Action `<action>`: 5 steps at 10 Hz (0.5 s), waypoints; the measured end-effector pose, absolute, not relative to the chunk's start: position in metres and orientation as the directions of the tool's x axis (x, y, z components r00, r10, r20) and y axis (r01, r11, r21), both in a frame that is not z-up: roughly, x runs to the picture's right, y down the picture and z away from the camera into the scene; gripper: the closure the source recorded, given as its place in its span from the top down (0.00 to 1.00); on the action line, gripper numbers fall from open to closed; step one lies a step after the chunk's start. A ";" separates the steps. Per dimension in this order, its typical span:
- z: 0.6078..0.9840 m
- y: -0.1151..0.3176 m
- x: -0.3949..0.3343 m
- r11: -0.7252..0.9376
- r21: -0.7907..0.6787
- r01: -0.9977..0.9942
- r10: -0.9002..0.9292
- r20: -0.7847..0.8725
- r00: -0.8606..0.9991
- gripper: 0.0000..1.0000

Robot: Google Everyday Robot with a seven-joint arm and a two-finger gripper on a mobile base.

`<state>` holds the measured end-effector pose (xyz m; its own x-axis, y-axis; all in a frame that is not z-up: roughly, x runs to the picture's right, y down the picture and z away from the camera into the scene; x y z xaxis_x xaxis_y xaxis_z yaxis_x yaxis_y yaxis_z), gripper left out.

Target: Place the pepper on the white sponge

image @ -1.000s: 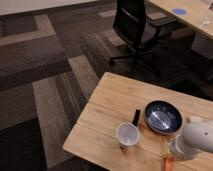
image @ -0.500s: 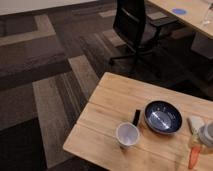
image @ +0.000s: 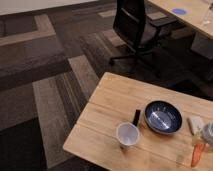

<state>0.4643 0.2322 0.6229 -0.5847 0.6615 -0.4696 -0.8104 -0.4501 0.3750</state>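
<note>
Gripper at the table's right edge, clamped on upright pepper, just beside white sponge.

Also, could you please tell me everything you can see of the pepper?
The pepper is small, slim and orange-red, tapering to a point. It stands nearly upright in the picture, thick end up, just under the pale pincer at the right edge, near the white sponge and over the wooden table. Whether it touches the wood cannot be told.
</note>
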 end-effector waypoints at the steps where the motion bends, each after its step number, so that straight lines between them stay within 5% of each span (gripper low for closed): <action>1: 0.630 0.220 0.488 -0.453 0.390 -0.801 0.668 -0.446 -0.595 0.00; 5: 0.678 0.185 0.519 -0.420 0.355 -0.835 0.698 -0.462 -0.547 0.00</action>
